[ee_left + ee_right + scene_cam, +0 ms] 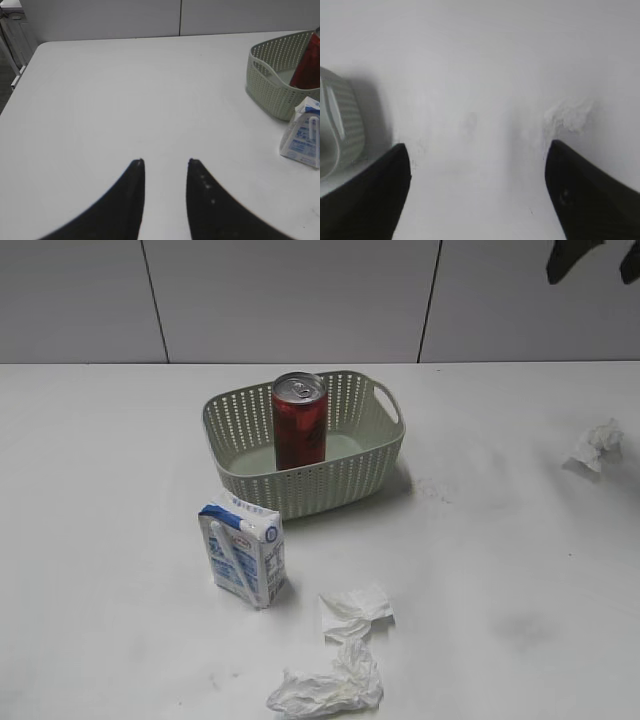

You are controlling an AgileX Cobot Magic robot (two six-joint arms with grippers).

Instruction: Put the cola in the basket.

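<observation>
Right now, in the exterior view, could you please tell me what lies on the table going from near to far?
Crumpled tissue → flat tissue → milk carton → basket holding the upright cola.

Legible text: none we can read in any view.

The milk carton (244,549) carries blue print and a round emblem on its white faces (too small and blurred to make out, also in the left wrist view (303,141)). We see black markings on the red cola (300,426), standing in the basket (330,482), but no letters resolve.
</observation>
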